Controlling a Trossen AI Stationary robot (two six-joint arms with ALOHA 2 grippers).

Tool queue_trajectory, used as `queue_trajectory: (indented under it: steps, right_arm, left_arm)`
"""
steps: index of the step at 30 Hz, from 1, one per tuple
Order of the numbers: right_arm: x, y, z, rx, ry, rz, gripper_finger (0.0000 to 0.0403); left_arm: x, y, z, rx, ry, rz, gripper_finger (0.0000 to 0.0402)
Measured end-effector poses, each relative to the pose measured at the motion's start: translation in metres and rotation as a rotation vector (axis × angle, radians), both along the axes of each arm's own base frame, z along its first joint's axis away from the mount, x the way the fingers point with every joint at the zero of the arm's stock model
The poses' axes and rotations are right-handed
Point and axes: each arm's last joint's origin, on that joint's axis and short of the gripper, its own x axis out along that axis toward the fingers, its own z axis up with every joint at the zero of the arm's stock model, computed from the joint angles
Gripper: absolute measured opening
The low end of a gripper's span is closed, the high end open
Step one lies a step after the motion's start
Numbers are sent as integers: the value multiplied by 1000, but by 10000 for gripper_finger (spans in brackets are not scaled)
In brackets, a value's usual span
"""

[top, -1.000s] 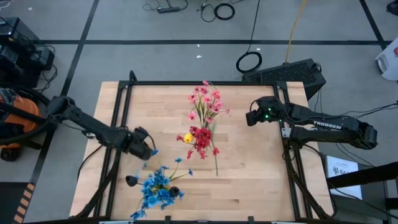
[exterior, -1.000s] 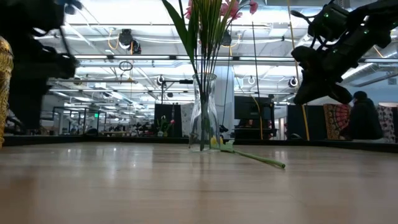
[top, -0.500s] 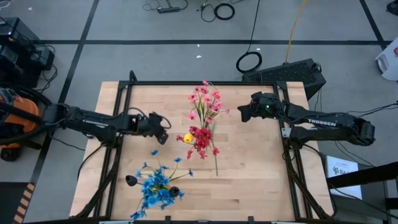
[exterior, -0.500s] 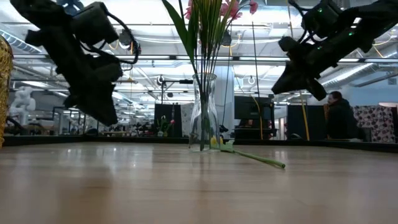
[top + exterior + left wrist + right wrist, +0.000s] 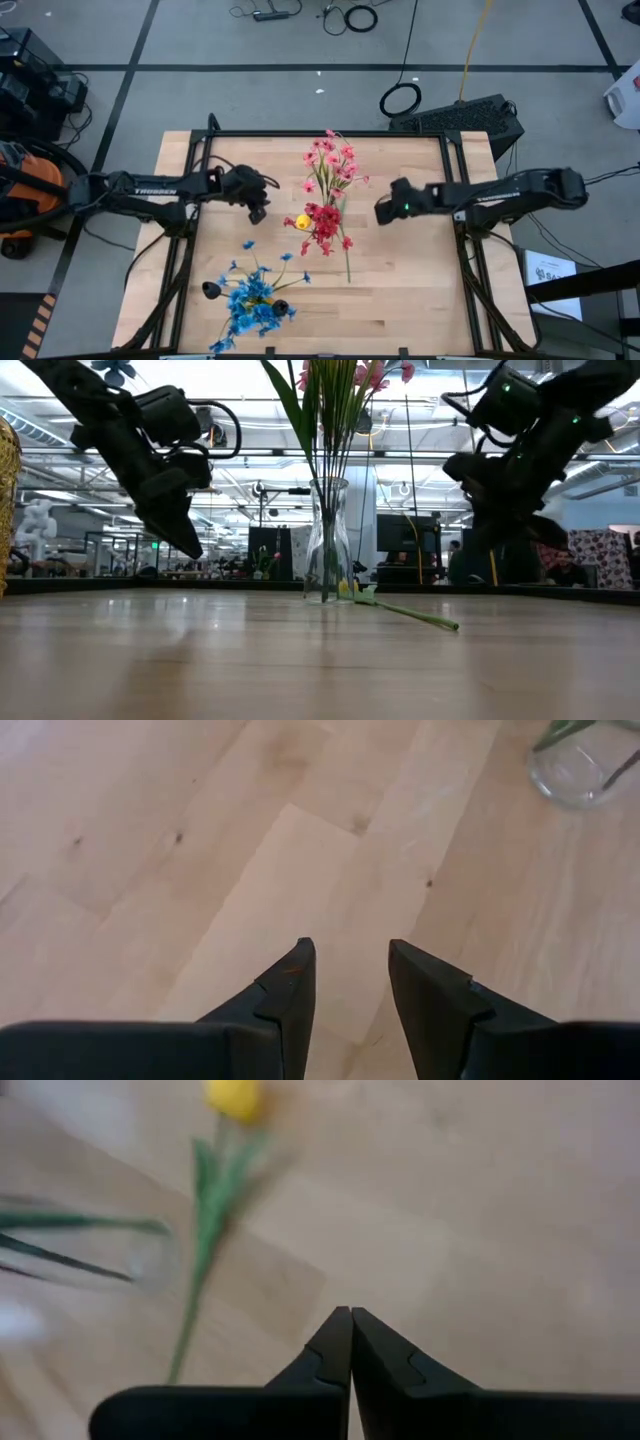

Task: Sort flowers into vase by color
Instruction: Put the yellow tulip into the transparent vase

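A clear glass vase (image 5: 328,545) stands mid-table with pink sprigs (image 5: 330,163) in it. A red cluster (image 5: 323,225) shows just nearer; what it stands in I cannot tell. The yellow bud (image 5: 301,222) is beside it, and its green stem (image 5: 203,1230) lies flat on the wood next to the vase. Blue sprigs (image 5: 252,297) stand near the table's near edge. My left gripper (image 5: 258,207) hovers open, left of the vase. My right gripper (image 5: 383,211) hovers shut to the right of the flowers, pointing at them.
Two small dark flower buds (image 5: 210,290) (image 5: 281,307) sit by the blue sprigs. A green stem (image 5: 415,615) stretches along the table toward its near edge. A gold-coloured object (image 5: 6,500) stands at the left. Bare wood (image 5: 410,280) lies on the right half.
My left gripper has swung away from the blue sprigs toward the table's far side and right, ending beside the pink and red flowers. My right gripper has come left and nearer, down toward the flowers. The flowers have stayed where they were.
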Motion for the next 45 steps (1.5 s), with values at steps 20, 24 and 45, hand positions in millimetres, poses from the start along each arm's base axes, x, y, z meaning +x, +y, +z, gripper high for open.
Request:
queue_trajectory:
  steps: [20,24,45]
  right_arm:
    - [98,98,-1,56,232,-130,49]
    - [124,104,-6,15,273,-74,89]
    - [171,119,-50,-76,605,89,39]
  left_arm:
    - [-5,12,0,65,18,-129,134]
    - [-6,11,-1,59,29,-168,134]
    - [-12,7,-6,-18,94,-196,134]
